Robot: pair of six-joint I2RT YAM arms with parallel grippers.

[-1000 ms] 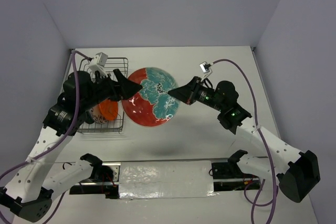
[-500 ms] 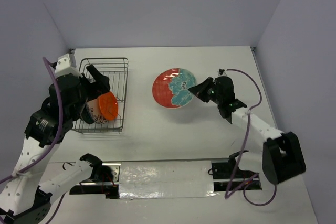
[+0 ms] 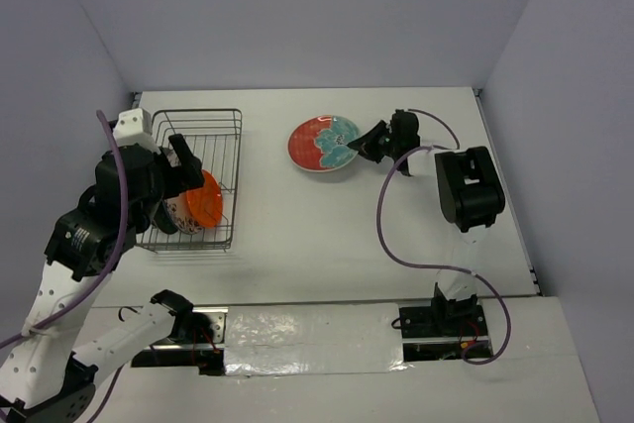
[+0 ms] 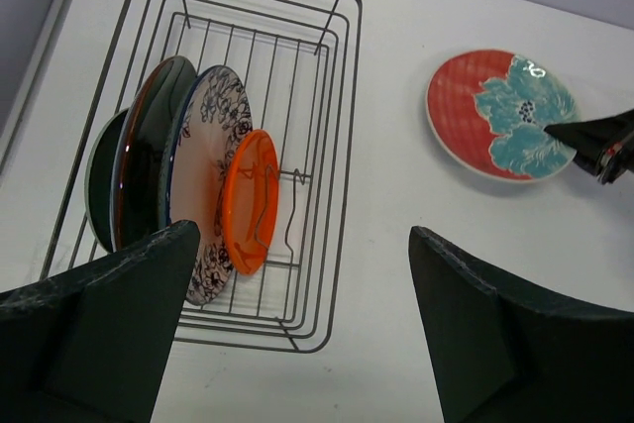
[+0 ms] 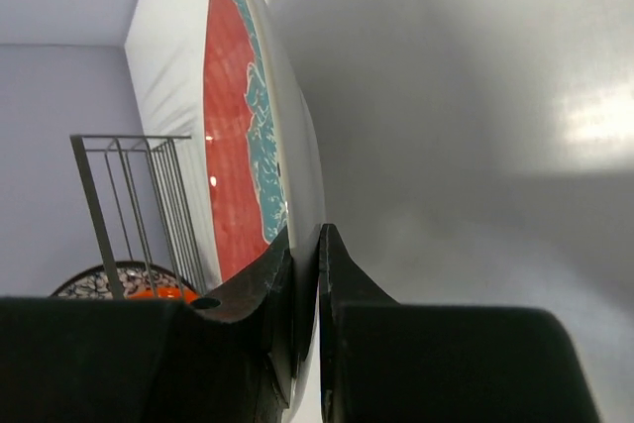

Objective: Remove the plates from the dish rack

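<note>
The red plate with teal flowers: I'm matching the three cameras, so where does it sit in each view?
Top external: the red plate is upper centre, its right rim pinched by the right gripper.
Left wrist: upper right, face up.
Right wrist: centre-left, seen edge-on, its rim between the fingers.
Shared landmark: the dish rack, left of the plate in every view.
</note>
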